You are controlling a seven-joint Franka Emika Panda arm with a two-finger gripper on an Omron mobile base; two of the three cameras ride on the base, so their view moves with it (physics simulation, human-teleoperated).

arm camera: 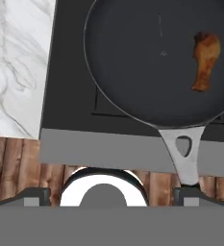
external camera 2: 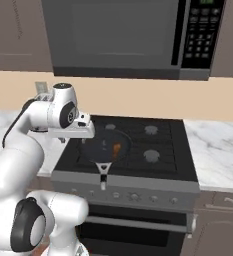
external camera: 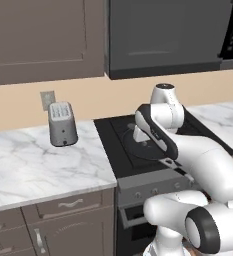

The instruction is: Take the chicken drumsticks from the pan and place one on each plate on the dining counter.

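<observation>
1. Step in hand: approach to the first pick. Gripper (external camera 2: 74, 134) hovers over the pan (arm camera: 156, 62) on the stove (external camera 2: 158, 145), jaws wide, holding nothing.
2. One chicken drumstick (arm camera: 204, 60) lies at the pan's right side; next move calls for shifting over it, then descending.
3. Second drumstick possibly cut off; plates unseen.

The pan (external camera: 149, 145) sits mostly in plain sight — its rim cut off.
</observation>
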